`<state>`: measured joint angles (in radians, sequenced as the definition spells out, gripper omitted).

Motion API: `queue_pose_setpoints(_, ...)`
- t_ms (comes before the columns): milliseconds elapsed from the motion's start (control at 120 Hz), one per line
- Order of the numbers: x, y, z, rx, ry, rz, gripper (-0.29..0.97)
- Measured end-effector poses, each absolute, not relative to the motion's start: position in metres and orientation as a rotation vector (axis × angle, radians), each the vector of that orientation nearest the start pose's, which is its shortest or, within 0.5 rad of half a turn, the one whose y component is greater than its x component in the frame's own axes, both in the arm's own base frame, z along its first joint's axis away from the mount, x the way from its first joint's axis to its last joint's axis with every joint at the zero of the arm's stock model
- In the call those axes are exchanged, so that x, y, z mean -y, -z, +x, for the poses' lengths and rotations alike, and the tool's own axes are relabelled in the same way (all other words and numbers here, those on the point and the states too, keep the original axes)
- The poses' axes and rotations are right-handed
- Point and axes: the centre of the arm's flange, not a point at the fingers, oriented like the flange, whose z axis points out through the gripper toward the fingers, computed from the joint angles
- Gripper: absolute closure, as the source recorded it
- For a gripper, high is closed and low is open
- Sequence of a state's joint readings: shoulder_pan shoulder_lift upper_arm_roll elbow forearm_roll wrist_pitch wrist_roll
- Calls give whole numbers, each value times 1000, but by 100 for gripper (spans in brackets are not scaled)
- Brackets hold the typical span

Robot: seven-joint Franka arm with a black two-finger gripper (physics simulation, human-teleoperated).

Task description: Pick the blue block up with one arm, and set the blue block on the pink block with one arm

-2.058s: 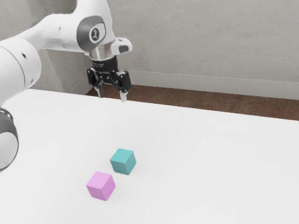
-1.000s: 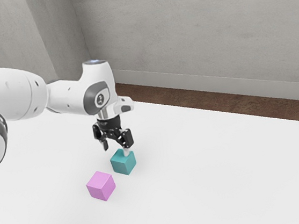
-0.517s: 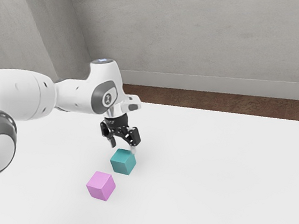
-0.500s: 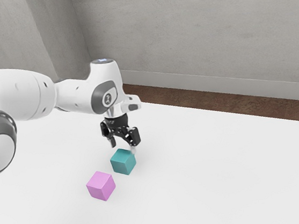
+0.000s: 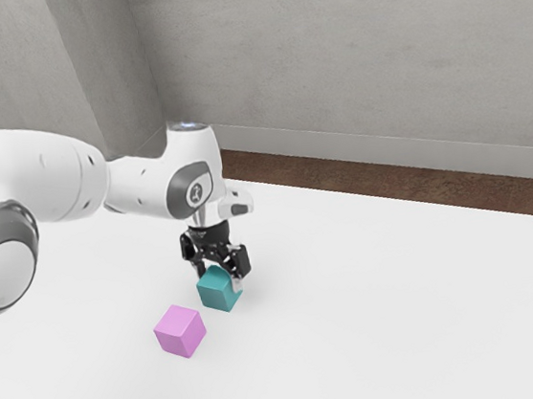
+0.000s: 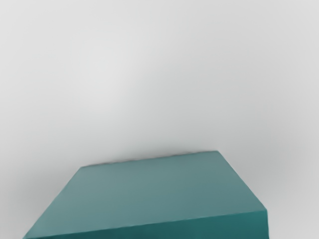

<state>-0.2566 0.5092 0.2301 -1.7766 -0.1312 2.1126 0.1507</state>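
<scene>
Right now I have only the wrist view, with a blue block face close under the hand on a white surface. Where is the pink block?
Observer: The pink block rests on the table, toward the exterior view's lower left of the blue block, with a gap between them.
Operator: Has the blue block been lifted?
Observer: No, it sits on the table, and the gripper is down at its top.
Operator: Which way does the arm come in?
Observer: The white arm comes in from the exterior view's left and bends down over the blue block.
</scene>
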Motion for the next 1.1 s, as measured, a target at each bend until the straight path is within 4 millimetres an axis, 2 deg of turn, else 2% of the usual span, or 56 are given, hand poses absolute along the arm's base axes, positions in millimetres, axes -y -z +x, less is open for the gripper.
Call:
queue_pose_setpoints(258, 33, -253, 641, -185, -238, -3126, 3)
queue_pose_setpoints(342, 33, -253, 641, -184, -230, -3126, 9)
queue_pose_setpoints(458, 33, -253, 642, -182, -223, -3127, 24)
queue_pose_setpoints(708, 35, -257, 643, -181, -208, -3124, 28)
queue_pose_setpoints(833, 40, -283, 645, -191, -149, -3130, 29)
queue_pose_setpoints(908, 42, -314, 645, -196, -84, -3140, 29)
queue_pose_setpoints(1000, 37, -348, 628, -185, -41, -3159, 29)
queue_pose_setpoints(1100, 31, -359, 604, -180, -60, -3165, 29)
